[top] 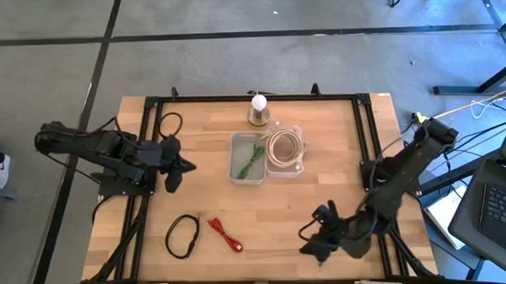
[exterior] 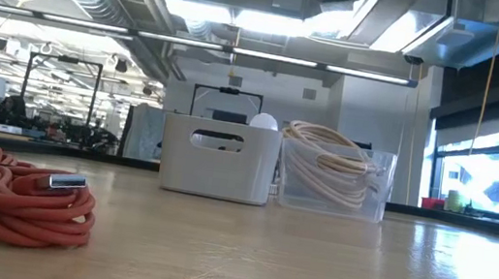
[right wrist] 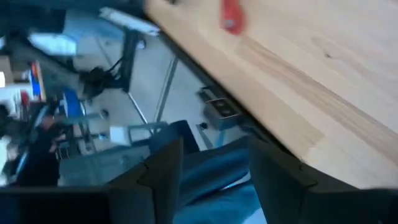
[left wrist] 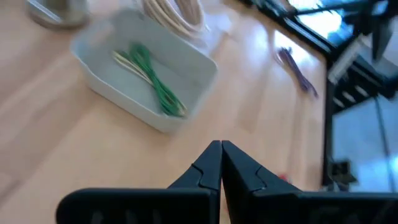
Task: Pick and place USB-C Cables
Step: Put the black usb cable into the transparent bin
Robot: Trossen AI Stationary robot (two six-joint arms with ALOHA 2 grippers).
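I am holding my right claw (top: 317,241) apart at the desk's (top: 322,190) near edge; my left claw (top: 180,168) is waiting, pressed together. The red cable (top: 225,234) is lying nearby: I should approach low, straddling the whole bundle.

One green cable (top: 253,161) in one grey bin (top: 236,178), one cream coil (top: 284,147) in one clear bin (top: 298,170), one black loop (top: 182,235), one red cable (top: 226,234), one purple cable (left wrist: 298,71), one white ball (top: 258,102), two robot arms
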